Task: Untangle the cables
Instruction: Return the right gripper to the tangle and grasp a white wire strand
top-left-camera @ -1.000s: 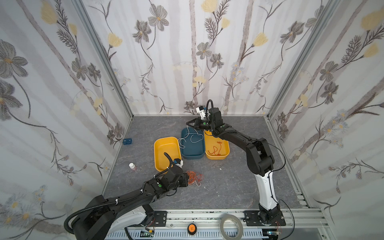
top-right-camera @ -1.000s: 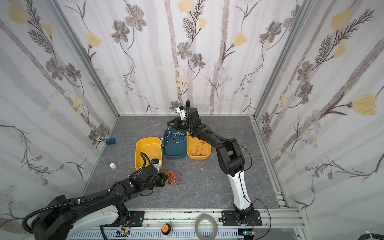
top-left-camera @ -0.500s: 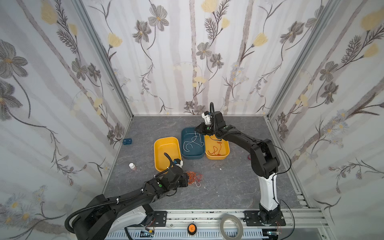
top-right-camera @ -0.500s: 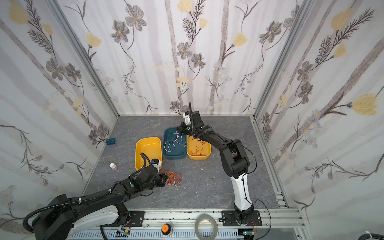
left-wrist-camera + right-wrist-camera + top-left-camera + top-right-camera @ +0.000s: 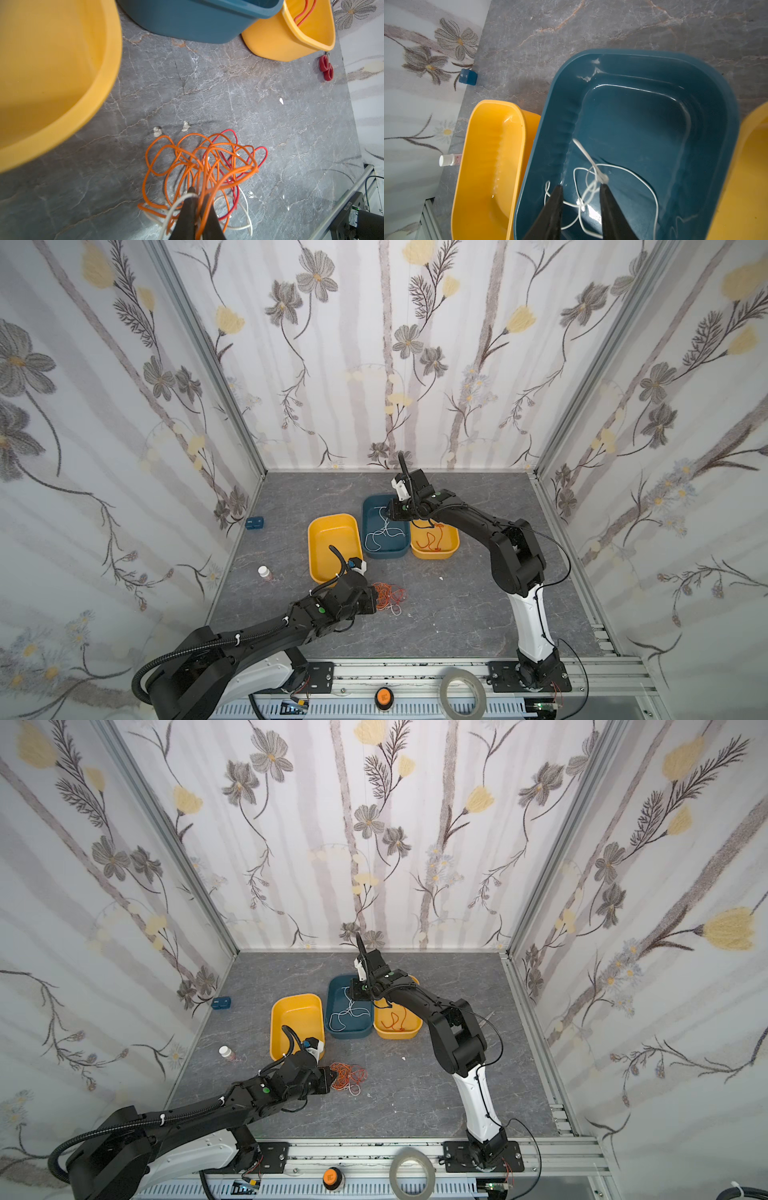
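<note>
Cables [image 5: 203, 164] in orange, red and white lie tangled on the grey table [image 5: 207, 83], where the left gripper [image 5: 197, 193] is pinched shut on orange strands. The right gripper [image 5: 581, 186] hangs with jaws apart over a loose white cable [image 5: 588, 158] in the blue tray [image 5: 654, 60]. A red cable [image 5: 431, 540] lies in the yellow tray [image 5: 434, 554] right of it. The bottle [image 5: 449, 160] label is too small to read.

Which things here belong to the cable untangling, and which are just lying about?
Job: tangled cables, clamped in the left end effector; white cable in the blue tray; red cable in a yellow tray; empty yellow tray.
Lying about: blue block; small bottle; tape roll.
</note>
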